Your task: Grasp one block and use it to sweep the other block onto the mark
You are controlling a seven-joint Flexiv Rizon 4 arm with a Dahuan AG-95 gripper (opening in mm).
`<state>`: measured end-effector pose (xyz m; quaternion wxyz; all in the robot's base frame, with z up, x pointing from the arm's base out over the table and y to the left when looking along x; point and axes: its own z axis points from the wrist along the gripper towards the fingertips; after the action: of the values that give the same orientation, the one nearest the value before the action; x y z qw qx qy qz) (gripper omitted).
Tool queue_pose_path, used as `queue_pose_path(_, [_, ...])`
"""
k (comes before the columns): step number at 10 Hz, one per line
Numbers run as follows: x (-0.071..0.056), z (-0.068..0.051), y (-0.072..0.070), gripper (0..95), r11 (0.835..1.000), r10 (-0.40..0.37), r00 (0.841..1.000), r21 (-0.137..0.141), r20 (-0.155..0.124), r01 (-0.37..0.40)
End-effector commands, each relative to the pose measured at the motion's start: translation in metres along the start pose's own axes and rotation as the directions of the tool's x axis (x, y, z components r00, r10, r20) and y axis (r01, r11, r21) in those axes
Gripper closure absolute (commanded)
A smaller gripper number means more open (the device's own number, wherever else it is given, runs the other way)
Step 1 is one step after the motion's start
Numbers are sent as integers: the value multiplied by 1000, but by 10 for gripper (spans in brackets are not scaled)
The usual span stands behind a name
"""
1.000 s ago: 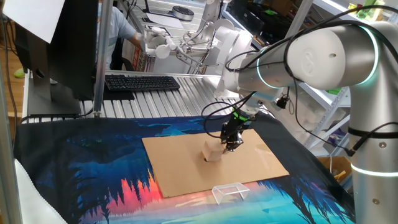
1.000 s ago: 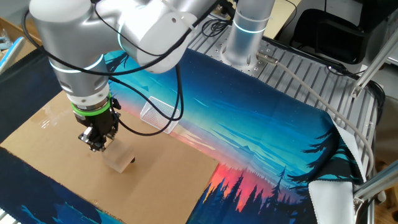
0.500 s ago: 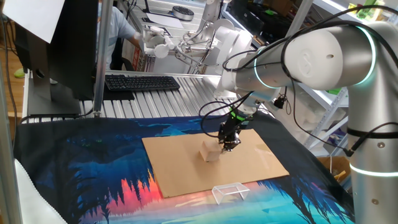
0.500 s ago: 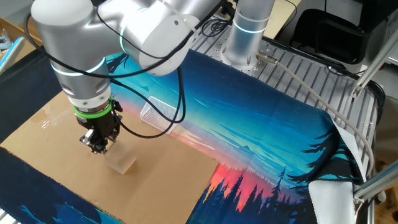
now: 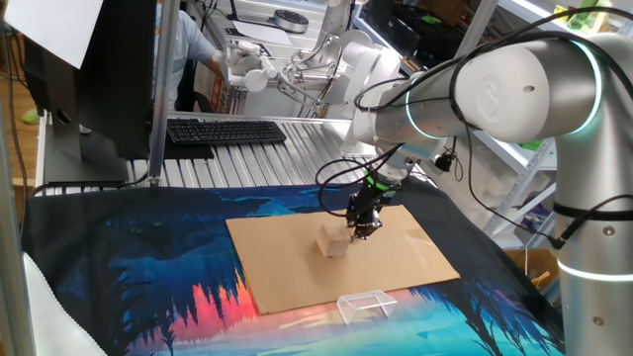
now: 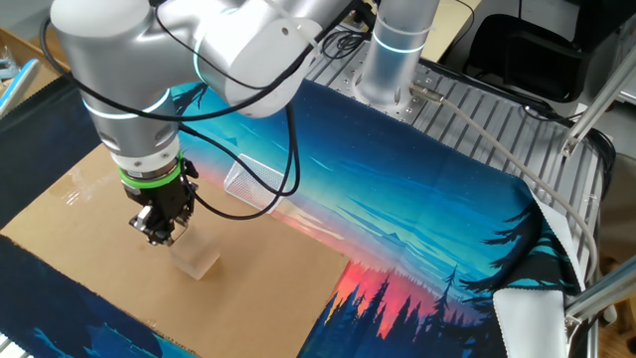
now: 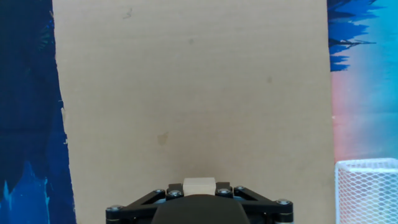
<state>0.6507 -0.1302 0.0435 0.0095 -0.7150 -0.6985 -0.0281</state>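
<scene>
Tan small block (image 7: 199,185) sits clamped in the end effector (image 6: 162,231), jaws narrowed onto it, pointing straight down at the cardboard sheet (image 5: 297,257). The same block shows at the fingers on the left in one fixed view. Can't pick out the mark with confidence. Risks: off-centre contact would spin the other block off line; dragging low could snag the cardboard; the small block could twist in the grip.
</scene>
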Motion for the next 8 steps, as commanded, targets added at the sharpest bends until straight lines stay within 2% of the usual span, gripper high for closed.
queue_pose_path(1, [2,-1,-1,950,1000,0,1000,0,0,0])
queue_pose_path(6, [11,-8,-4,950,1000,15,1000,1,-5,-15])
queue_pose_path(8, [11,-8,-4,950,1000,-24,999,17,26,23])
